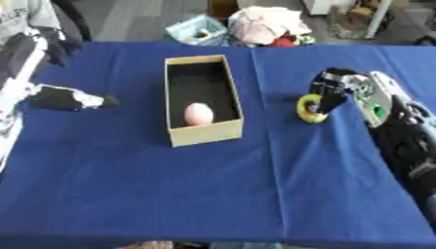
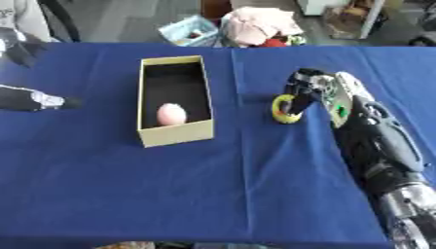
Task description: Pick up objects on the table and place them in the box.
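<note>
On the table: a blue cloth (image 1: 213, 194) covered it, and a box (image 1: 203, 99) stood on it, long side running away from the robot.
Box: tan card, open at the top, dark inside, upright and flat on the cloth.
Inside the box: a pink egg (image 1: 198, 114) lay at the near end, close to the front wall.
Right of the box: a yellow ring (image 1: 310, 109) with a dark middle stood on edge at the cloth, apart from the box wall.
Right hand (image 1: 332, 90): it was beside the ring, right of the box, fingers curled down and pinching the ring's right rim; the arm ran back toward the near right corner.
Left hand (image 1: 72, 99): left of the box and well apart from it, high over the cloth, pointing toward the box; I could not tell whether its fingers were spread or closed.
Beyond the box: past the table's far edge sat a pale blue basket (image 1: 197, 30) and a heap of pink cloth (image 1: 265, 24) on the floor.
</note>
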You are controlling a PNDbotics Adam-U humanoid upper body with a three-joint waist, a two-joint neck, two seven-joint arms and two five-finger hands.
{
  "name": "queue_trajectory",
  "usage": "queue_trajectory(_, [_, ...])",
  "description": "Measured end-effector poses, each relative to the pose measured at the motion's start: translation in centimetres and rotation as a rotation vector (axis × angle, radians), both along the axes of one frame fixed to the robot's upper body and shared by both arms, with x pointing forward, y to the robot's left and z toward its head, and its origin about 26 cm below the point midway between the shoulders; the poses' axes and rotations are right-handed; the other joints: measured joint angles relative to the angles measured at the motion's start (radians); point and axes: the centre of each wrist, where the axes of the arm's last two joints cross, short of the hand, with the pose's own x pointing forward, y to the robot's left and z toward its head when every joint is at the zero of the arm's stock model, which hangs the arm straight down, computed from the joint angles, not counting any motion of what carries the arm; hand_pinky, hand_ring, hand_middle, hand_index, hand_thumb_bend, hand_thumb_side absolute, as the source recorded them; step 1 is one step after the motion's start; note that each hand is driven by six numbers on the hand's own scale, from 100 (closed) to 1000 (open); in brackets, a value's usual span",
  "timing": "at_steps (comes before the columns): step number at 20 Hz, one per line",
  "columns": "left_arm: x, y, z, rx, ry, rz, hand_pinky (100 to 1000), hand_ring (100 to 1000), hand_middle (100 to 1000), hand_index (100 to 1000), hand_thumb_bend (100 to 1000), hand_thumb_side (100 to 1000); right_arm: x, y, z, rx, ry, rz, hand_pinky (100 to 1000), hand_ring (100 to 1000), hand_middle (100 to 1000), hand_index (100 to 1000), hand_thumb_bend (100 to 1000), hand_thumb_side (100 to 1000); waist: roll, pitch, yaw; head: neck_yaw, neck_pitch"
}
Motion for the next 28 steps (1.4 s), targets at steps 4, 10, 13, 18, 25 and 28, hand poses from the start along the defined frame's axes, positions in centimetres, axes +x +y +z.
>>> queue_trajectory(4, [0.0, 0.0, 0.0, 0.0, -0.001, 0.001, 557, 480, 523, 692, 988, 455, 0.0, 0.9, 1.0, 0.002, -0.09, 0.009, 687, 466, 385, 142, 100, 100, 0.0, 0.0, 0.0, -0.001, 0.0])
queue_trajectory(10, [0.0, 0.1, 0.1, -0.001, -0.002, 0.001, 557, 480, 523, 692, 987, 454, 0.3, 3.6, 4.3, 0.026, -0.239, 0.073, 692, 470, 389, 152, 100, 100, 0.0, -0.001, 0.001, -0.007, 0.0])
queue_trajectory(13, [0.0, 0.1, 0.1, -0.001, -0.001, -0.001, 556, 480, 523, 692, 987, 454, 0.3, 6.0, 5.9, 0.021, -0.292, 0.118, 695, 476, 395, 158, 100, 100, 0.0, -0.005, 0.001, -0.012, 0.0])
queue_trajectory(18, [0.0, 0.0, 0.1, -0.004, 0.0, -0.01, 556, 480, 526, 692, 988, 455, -0.5, 11.6, 6.9, 0.013, -0.337, 0.196, 697, 487, 406, 169, 100, 100, 0.002, -0.007, 0.008, -0.025, 0.0])
queue_trajectory(25, [0.3, -0.5, 0.3, -0.01, -0.007, -0.03, 555, 479, 528, 693, 994, 454, -2.8, 19.1, 5.1, 0.002, -0.321, 0.293, 703, 505, 428, 185, 100, 100, 0.007, -0.006, 0.016, -0.037, 0.0])
queue_trajectory(28, [0.3, -0.6, 0.3, -0.013, -0.007, -0.032, 555, 479, 528, 694, 996, 454, -4.0, 21.4, 3.8, -0.006, -0.301, 0.33, 720, 552, 477, 335, 100, 100, 0.007, -0.005, 0.021, -0.041, 0.0])
